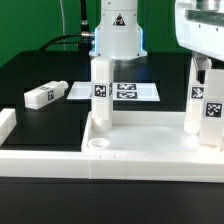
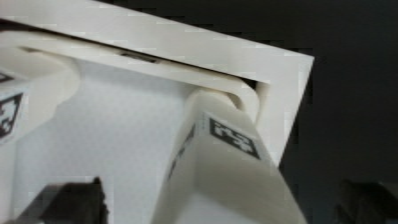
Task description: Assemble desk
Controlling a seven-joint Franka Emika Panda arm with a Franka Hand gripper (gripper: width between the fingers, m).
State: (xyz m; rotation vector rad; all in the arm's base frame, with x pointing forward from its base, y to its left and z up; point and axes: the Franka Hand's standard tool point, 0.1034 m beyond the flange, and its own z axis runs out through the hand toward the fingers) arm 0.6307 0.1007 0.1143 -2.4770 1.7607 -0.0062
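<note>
Wrist view: end effector (image 2: pixel 217 206) wide, straddling leg (image 2: pixel 228 140) standing in tabletop (image 2: pixel 125 120) corner socket.

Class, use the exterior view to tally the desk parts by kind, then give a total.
Tabletop: 1
Upright legs: 3, one toward the exterior view's left and two at its right
Loose leg lying on its side: 1
Total: 5
</note>
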